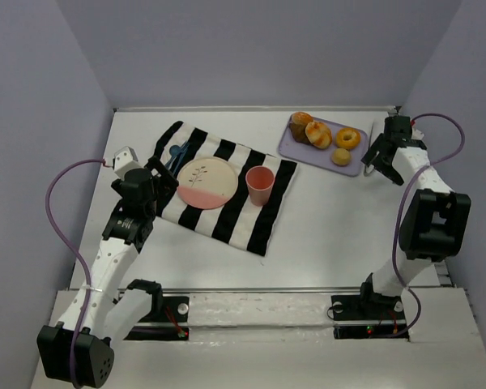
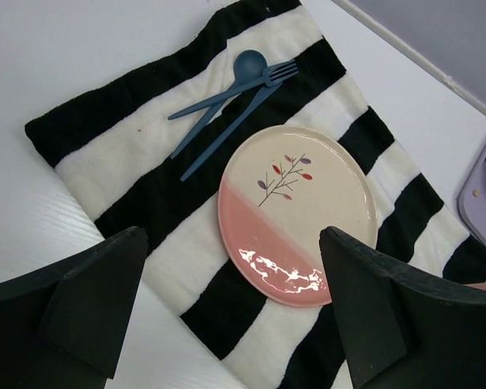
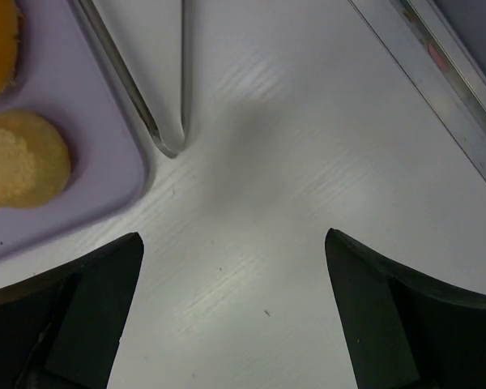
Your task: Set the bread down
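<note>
The bread (image 1: 341, 156), a small pale-yellow round bun, lies at the near right corner of a lavender tray (image 1: 296, 146). It also shows in the right wrist view (image 3: 20, 168) at the left edge. My right gripper (image 1: 378, 168) is open and empty over bare table just right of the tray, with the bread left of its jaws (image 3: 233, 237). My left gripper (image 1: 164, 173) is open and empty over the striped cloth at the near left rim of a cream and pink plate (image 1: 204, 183), which also shows in the left wrist view (image 2: 296, 211) beyond the open left gripper (image 2: 233, 235).
On the tray are an orange ring doughnut (image 1: 348, 138) and golden-brown lumpy buns (image 1: 317, 134). Metal tongs (image 3: 170, 89) lie beside the tray's right edge. A pink cup (image 1: 260, 183) stands on the black-and-white striped cloth (image 1: 235, 215). A blue spoon and fork (image 2: 227, 97) lie beyond the plate.
</note>
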